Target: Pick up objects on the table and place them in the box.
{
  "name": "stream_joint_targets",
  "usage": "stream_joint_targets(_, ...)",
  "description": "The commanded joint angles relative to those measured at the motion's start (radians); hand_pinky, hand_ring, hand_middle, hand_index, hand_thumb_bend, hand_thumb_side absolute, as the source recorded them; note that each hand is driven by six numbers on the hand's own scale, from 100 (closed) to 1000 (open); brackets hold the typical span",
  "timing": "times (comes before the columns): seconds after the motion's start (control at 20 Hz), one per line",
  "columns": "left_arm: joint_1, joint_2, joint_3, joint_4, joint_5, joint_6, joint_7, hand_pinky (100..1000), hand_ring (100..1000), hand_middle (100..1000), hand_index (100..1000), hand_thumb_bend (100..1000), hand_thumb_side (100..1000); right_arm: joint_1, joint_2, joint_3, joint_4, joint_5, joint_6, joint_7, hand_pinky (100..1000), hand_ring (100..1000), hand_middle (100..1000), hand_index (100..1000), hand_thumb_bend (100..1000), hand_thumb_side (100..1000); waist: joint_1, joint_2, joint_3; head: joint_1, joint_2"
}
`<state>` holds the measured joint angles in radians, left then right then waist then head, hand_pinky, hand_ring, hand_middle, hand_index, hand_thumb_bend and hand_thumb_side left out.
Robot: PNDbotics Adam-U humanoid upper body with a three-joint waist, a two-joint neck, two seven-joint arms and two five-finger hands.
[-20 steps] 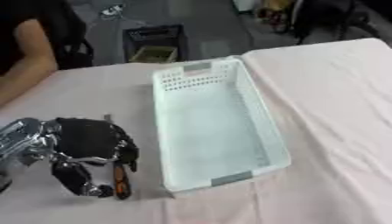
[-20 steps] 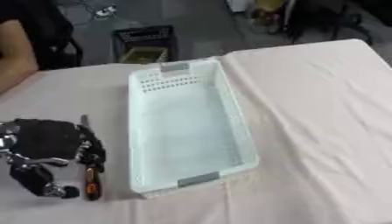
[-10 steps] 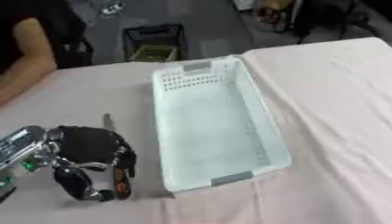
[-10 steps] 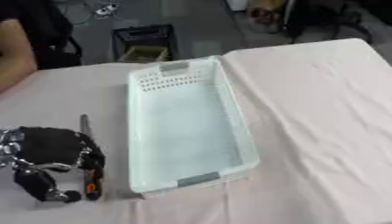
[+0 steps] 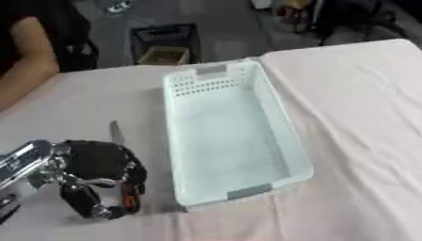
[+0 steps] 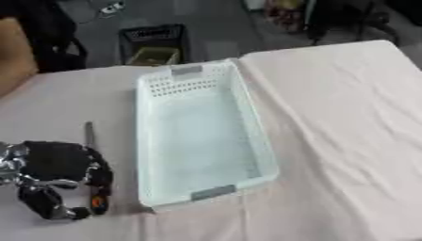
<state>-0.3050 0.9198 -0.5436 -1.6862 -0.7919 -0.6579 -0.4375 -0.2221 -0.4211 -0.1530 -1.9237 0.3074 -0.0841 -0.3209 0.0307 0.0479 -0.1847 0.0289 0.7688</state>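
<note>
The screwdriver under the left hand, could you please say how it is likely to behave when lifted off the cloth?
The screwdriver looks straight and stiff, with a thin grey shaft and an orange-and-black handle, so it probably won't flex. Being round and slender, it may roll if released on the tablecloth. The left hand curls over the handle end, so the shaft end may dip when lifted.

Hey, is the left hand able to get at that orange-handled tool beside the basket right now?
Probably yes: the left hand is already over the tool, fingers curled round its orange handle, with nothing between them. The basket sits to its right.
</note>
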Motion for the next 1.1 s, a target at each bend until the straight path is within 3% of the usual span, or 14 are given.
stream_joint_targets(0.05,-0.007,0.007,0.003,-0.002,-0.012,-0.087,-0.069,725,744,691,784,359,403,-0.013,-0.029,-0.004,-0.009,-0.004,-0.003,0.003,305,413,468,681,100,695,-0.001,-0.006,-0.003,-0.013,0.001)
stream_joint_targets(0.8,0.0,0.003,-0.003,0.028,-0.076,-0.112,-0.05,721,732,694,779,322,378,-0.02,-0.033,-0.002,-0.012,-0.006,-0.005,0.005,306,413,469,682,100,694,0.007,0.001,-0.016,-0.013,0.001)
stream_joint_targets(1.1,-0.004,0.019,0.007,0.019,-0.134,-0.123,-0.033,712,730,694,781,357,371,-0.021,-0.035,-0.003,-0.013,-0.006,-0.005,0.005,306,414,469,682,100,694,0.01,0.0,-0.017,-0.011,0.001)
